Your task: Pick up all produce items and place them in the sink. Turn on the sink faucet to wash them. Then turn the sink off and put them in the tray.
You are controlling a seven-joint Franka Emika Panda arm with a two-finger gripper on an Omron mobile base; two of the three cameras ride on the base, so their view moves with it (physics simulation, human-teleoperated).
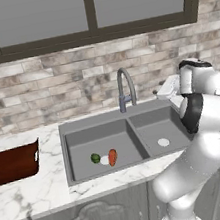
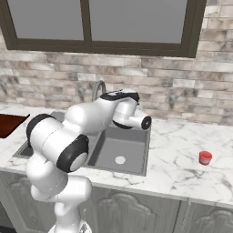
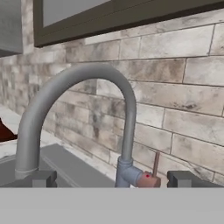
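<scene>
While my pincer [image 3: 111,179] hangs with its two dark fingertips [image 3: 43,178] spread wide and nothing between them, I look along it straight at the faucet [image 3: 78,109]. Its grey gooseneck rises from a base fitting at the lower middle of my hand view, arches over toward the left of that view and comes down to a wider spray head near my left fingertip. A thin lever [image 3: 156,162] stands nearly upright beside the base, above a small reddish knob [image 3: 148,180]. I cannot tell whether my fingertips touch any part of the tap.

From the left base view, the faucet [image 1: 125,89] stands at the back rim of the sink [image 1: 84,124], about where the two basins meet, and its spout curves down on the right-basin side. Both produce items lie on the floor of the left basin. The orange-red vegetable [image 1: 113,156] lies close to the pale drain [image 1: 105,160], on its right, its long axis running roughly front to back with a slight lean; which end is the narrow one is too small to tell. The round dark-green fruit [image 1: 95,158] sits just left of that drain.

The tray [image 1: 14,163] rests on the marble counter [image 1: 40,194] left of the sink, well apart from the produce. In the right base view a small red cup [image 2: 205,157] stands on the counter far right of the sink.
</scene>
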